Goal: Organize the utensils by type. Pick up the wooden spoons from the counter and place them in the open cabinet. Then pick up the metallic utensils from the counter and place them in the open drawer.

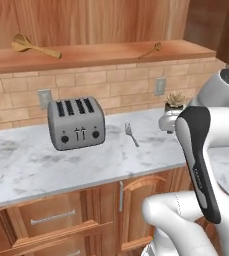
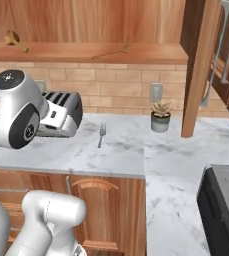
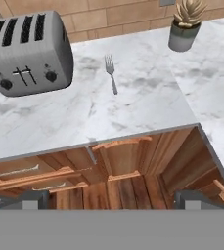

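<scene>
On counter (image 1: 26,165), white marble w/ grey veins: 1 fork (image 1: 131,134), silver-grey, lying flat, tines toward the brick wall, just right of 1 grey four-slot toaster (image 1: 76,122) and apart from it. 1 small potted succulent (image 2: 160,116) stands further right, near the wall.

Open cabinet (image 1: 111,52) shelf, above the brick: 2 items. 1 wooden spoon (image 1: 32,46) at left end, bowl to the left; 1 thinner, darker utensil (image 1: 151,50) at right end, prob. the 2nd spoon, too small to tell type.

Below counter edge: drawer fronts w/ bar handles at left, 1 arched cabinet door (image 3: 121,158) beside them.

Gripper (image 3: 111,200): fingers spread wide, released, holding nothing; it hangs in front of the lower cabinets, fork well ahead of it.
</scene>
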Controlling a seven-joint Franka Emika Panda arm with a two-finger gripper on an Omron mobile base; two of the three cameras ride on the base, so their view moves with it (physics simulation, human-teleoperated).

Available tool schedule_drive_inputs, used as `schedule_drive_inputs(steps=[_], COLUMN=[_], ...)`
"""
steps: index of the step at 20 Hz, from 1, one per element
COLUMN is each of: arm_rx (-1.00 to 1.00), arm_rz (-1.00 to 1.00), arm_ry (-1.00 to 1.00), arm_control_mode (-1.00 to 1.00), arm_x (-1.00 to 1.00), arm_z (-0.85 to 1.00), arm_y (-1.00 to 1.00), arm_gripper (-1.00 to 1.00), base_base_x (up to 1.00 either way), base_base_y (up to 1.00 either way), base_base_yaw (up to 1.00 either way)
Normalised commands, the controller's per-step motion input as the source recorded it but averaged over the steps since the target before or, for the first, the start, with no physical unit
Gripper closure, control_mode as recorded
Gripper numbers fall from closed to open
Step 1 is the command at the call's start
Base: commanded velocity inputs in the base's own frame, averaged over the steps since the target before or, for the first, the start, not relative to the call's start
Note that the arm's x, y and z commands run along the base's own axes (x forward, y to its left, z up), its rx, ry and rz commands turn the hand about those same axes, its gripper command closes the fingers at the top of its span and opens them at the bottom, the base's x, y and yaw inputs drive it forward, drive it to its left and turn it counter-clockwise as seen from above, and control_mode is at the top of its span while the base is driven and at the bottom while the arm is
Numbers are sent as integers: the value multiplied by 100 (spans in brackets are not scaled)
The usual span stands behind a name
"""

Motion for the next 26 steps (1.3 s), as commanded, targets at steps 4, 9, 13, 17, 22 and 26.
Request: schedule_drive_inputs(steps=[4, 9, 13, 17, 22, 26], arm_rx=[0, 0, 0, 0, 0, 0], arm_rz=[0, 0, 0, 0, 0, 0], arm_ry=[0, 0, 0, 0, 0, 0], arm_control_mode=[100, 100, 100, 100, 100, 100], arm_x=[0, 0, 0, 0, 0, 0], arm_z=[0, 0, 0, 0, 0, 0], arm_y=[0, 0, 0, 0, 0, 0], arm_gripper=[-100, -100, -100, -100, -100, -100], base_base_x=[51, 48, 48, 58, 61, 17], base_base_y=[-10, -17, -15, -14, -12, 0], base_base_yaw=[0, 0, 0, 0, 0, 0])
